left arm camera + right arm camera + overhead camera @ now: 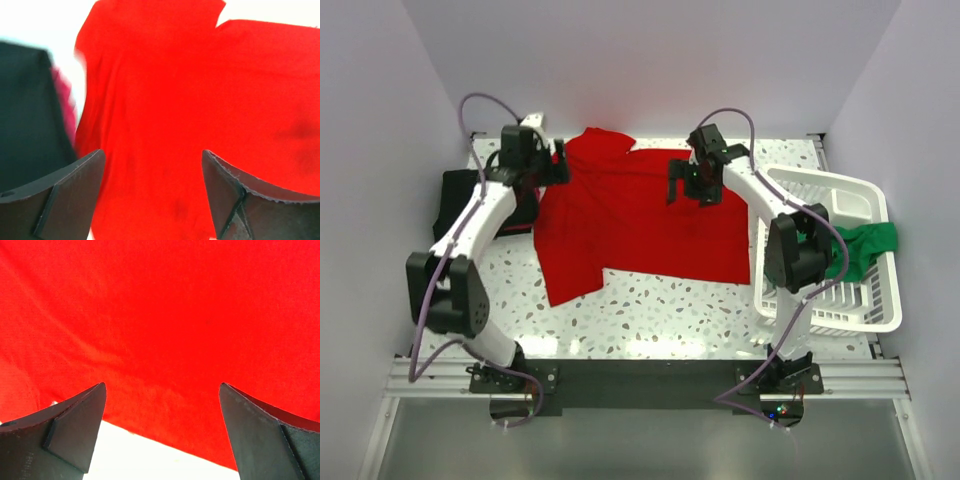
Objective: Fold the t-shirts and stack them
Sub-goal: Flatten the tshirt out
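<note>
White basket (865,308) holds green t-shirt (868,245); left hand (153,151), right hand (162,384) released over red t-shirt (640,225).

Red t-shirt (640,215), speckled white table (650,310)

I am working in a robot lab cell: plain walls (650,70) are boxing in the speckled desk (650,310), my arms (470,230) bolted to an aluminium rail (420,378).

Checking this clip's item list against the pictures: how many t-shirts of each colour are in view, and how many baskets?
red t-shirt, spread on the table: 1
black t-shirt, at the left edge: 1
green t-shirt, in the basket: 1
white basket: 1
Total: 4
</note>
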### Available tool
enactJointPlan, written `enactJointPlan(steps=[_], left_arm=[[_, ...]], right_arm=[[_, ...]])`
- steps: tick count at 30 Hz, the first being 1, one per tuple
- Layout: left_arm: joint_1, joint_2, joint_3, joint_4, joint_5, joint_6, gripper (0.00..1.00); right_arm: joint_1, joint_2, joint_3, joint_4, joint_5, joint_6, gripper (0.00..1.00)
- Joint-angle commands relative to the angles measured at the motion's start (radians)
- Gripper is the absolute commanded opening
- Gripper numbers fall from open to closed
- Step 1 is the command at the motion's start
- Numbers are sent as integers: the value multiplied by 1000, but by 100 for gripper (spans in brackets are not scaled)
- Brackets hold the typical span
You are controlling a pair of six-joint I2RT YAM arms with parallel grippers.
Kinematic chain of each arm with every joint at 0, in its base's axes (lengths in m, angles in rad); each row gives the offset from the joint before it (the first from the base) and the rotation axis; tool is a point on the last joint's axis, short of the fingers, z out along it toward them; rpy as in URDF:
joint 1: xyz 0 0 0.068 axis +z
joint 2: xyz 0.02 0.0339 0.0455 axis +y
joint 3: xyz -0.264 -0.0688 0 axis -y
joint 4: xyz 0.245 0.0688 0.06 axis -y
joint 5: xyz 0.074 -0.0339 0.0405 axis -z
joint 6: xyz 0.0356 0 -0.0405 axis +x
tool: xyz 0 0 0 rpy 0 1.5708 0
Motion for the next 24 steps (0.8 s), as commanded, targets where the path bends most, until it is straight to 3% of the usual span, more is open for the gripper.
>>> enactJointPlan(steps=[1, 6, 13, 24], left_arm=[[-13, -148, -233, -46, -124, -83, 79], [-43, -323, -500, -119, -183, -186, 71], [-119, -474, -671, -247, -244, -340, 63], [-184, -420, -757, -304, -238, -469, 53]], right_arm=[[4, -79, -74, 40, -19, -14, 97], [2, -128, -183, 60, -35, -20, 95], [4, -146, -229, 69, -73, -26, 92], [4, -159, -248, 93, -98, -6, 92]])
